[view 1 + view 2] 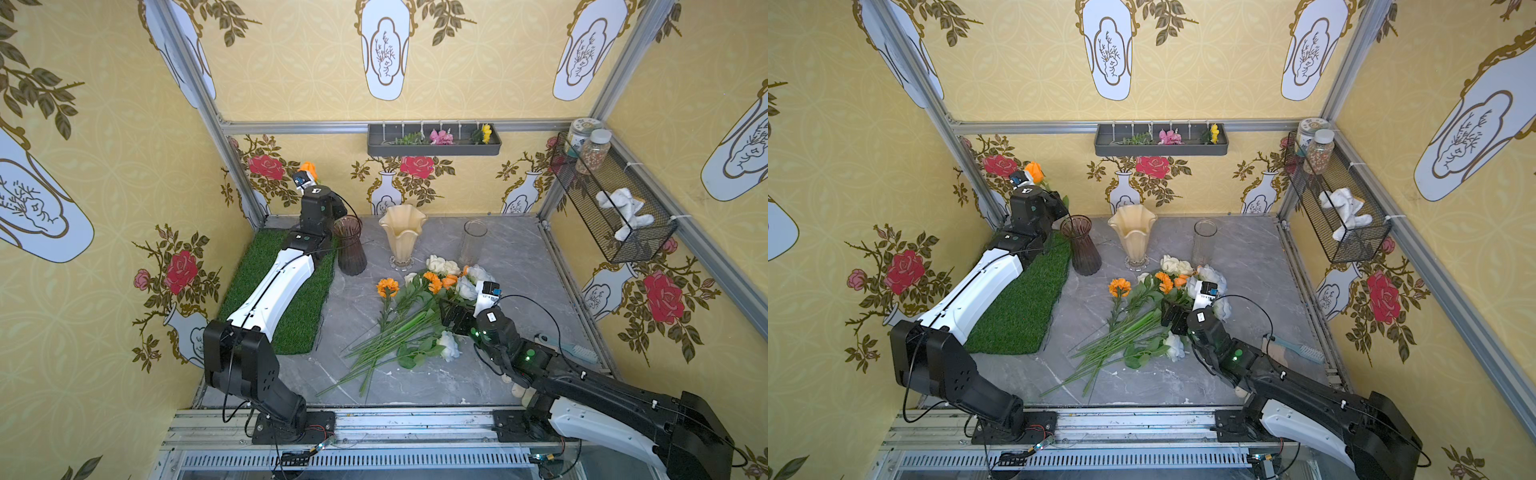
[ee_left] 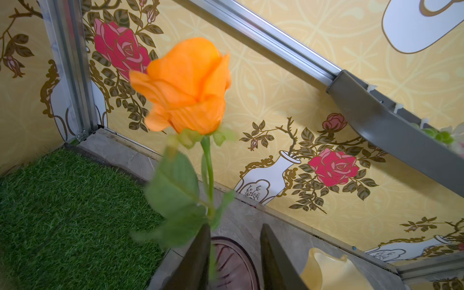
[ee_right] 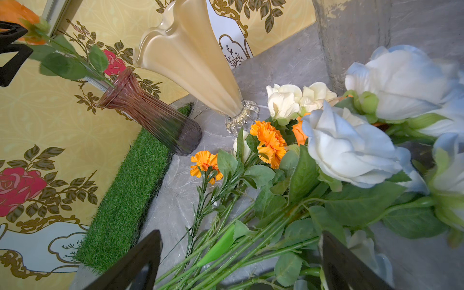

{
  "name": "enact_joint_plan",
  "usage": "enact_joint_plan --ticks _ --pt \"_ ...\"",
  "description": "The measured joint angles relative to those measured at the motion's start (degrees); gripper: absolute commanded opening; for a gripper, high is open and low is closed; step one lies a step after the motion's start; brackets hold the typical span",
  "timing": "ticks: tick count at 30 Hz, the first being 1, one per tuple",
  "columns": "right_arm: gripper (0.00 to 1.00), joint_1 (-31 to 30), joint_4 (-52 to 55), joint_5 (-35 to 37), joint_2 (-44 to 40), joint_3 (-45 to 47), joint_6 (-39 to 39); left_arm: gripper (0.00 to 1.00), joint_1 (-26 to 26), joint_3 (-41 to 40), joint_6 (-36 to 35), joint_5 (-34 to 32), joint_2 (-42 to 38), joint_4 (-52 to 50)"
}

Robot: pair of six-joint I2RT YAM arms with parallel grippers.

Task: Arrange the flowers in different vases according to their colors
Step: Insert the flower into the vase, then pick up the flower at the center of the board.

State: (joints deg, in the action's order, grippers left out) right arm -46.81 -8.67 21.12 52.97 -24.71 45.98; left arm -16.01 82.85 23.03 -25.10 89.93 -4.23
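Observation:
An orange rose (image 2: 185, 85) stands upright between my left gripper's (image 2: 235, 226) parted fingers, its stem against one finger only. The stem runs down into the dark purple vase (image 2: 233, 263) directly below. That vase (image 1: 350, 245) stands at the back left; to its right stand the cream ruffled vase (image 1: 402, 235) and then the clear cylinder (image 1: 473, 239). Both of those vases hold no flowers. The other flowers (image 1: 415, 307) lie heaped mid-table: marigolds (image 3: 270, 143), cream roses (image 3: 283, 103) and blue-tinted white roses (image 3: 351, 148). My right gripper (image 3: 241, 233) hangs open over their stems, holding nothing.
A green grass mat (image 1: 286, 299) lies under the left arm. A pale blue brush (image 1: 582, 353) lies by the right edge. On the back wall a grey tray (image 1: 434, 151) holds small pink and yellow flowers. A wire basket (image 1: 615, 199) with jars and a cloth juts from the right wall.

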Motion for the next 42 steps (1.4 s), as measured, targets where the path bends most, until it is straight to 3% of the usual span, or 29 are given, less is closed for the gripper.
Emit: enact_joint_plan --ticks 8,16,21,30,35,42 --pt "1.00 2.6 5.0 -2.1 2.7 -4.3 2.2 0.65 -2.3 -0.5 4.4 3.1 -6.0 -5.4" --pt "0.88 2.5 18.5 -9.2 12.8 -20.3 5.5 0.83 -7.5 -10.1 9.5 4.5 -20.9 -12.3" --pt "0.79 1.4 25.6 -12.3 21.9 -30.0 9.5 0.88 -12.5 -18.7 13.8 5.0 -29.5 -19.2" --pt "0.70 -0.9 33.4 -13.8 36.2 -39.5 15.5 1.00 -18.2 -29.9 20.6 7.5 -34.7 -32.4" --pt "0.68 -1.0 36.7 -13.0 41.5 -44.3 15.7 1.00 -18.5 -30.9 20.6 8.9 -38.8 -35.6" --pt "0.56 -1.1 39.8 -10.7 47.6 -50.0 16.8 1.00 -18.5 -31.7 17.7 10.8 -40.3 -38.0"
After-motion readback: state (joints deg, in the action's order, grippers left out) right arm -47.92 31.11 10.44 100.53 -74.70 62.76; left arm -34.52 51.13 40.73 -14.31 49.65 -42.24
